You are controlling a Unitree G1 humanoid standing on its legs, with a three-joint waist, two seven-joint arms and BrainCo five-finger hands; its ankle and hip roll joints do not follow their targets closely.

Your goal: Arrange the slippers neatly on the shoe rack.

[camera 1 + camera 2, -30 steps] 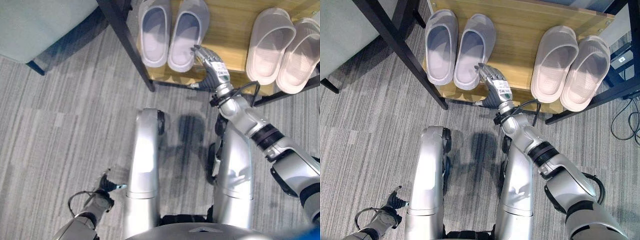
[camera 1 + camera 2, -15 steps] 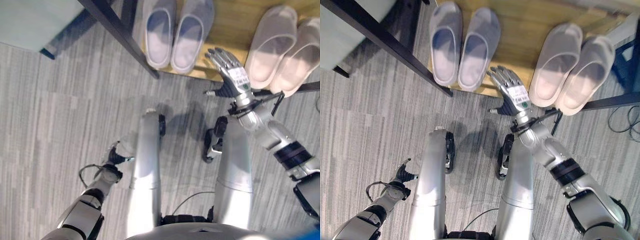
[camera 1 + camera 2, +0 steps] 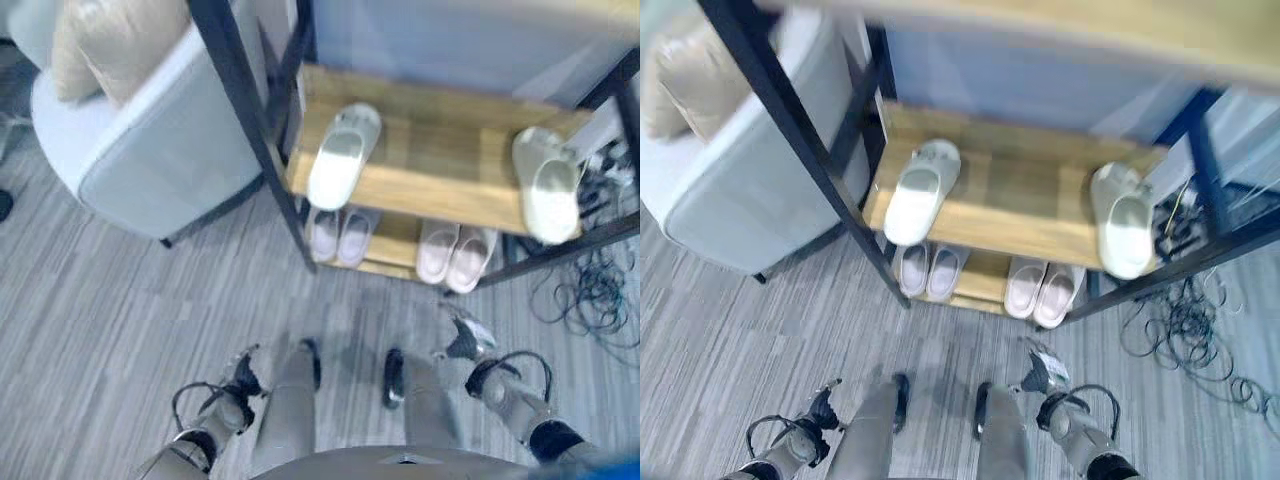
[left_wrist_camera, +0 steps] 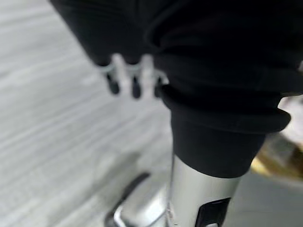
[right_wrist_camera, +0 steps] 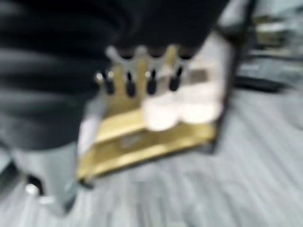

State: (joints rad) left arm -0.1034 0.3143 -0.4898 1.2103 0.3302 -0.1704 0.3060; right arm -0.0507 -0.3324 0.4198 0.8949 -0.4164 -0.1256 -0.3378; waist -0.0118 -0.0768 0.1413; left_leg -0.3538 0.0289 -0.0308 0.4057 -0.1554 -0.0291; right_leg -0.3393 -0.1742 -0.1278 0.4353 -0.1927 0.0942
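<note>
Slippers, pale soft foam: two pairs side by side on the wooden shoe rack's [image 3: 985, 285] bottom shelf, one single [image 3: 920, 190] at the middle shelf's left end, another [image 3: 1124, 220] at its right end, toes pointing far. Left hand [image 3: 822, 405] and right hand [image 3: 1045, 372] hang well above the floor, fingers relaxed, empty; the right-end slipper lies nearer the right hand.

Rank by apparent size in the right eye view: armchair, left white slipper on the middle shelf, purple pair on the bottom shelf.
1. Armchair, by far.
2. Left white slipper.
3. Purple pair, smaller even together, though it lies lower and farther from the camera, so true size is unsure.
</note>
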